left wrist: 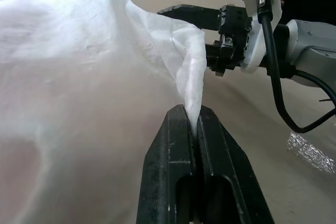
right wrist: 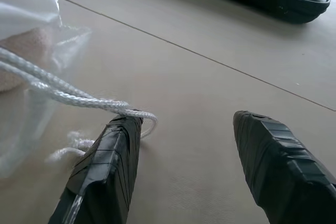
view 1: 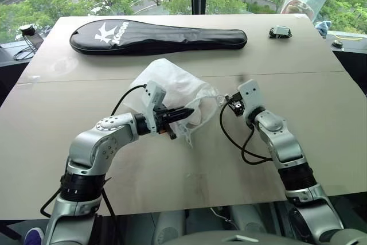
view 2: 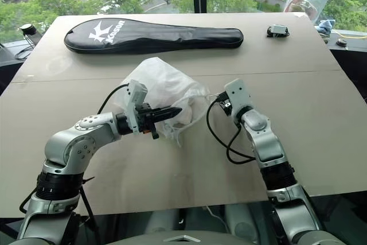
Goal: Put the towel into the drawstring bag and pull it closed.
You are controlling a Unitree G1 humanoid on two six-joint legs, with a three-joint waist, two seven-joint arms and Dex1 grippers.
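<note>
**A:** While the left gripper (left wrist: 195, 129) is clenched tight on a pinch of the bag's rim, the drawstring bag (view 1: 172, 87) sits puffed up in the middle of the table (view 1: 69, 136), just this side of the long black racket cover (view 1: 157, 34).

**B:** And the towel (right wrist: 23, 51)?

**A:** Already inside, I'd say. There's a pale, beige lump showing through the thin fabric near the mouth. So it looks like we're on the closing pull.

**B:** Over to the right, then.

**A:** The right gripper (right wrist: 194, 145) is spread wide, holding nothing. The white cord (right wrist: 73, 97) is draped over one finger (right wrist: 107, 161), not trapped between the two.

**B:** What makes this go well?

**A:** Get both strands between the fingers before squeezing, close to the bag's mouth. Then draw away from the left gripper, straight along the cord, while the left holds firm as the anchor. A sideways tug could simply drag the whole bag.
</note>
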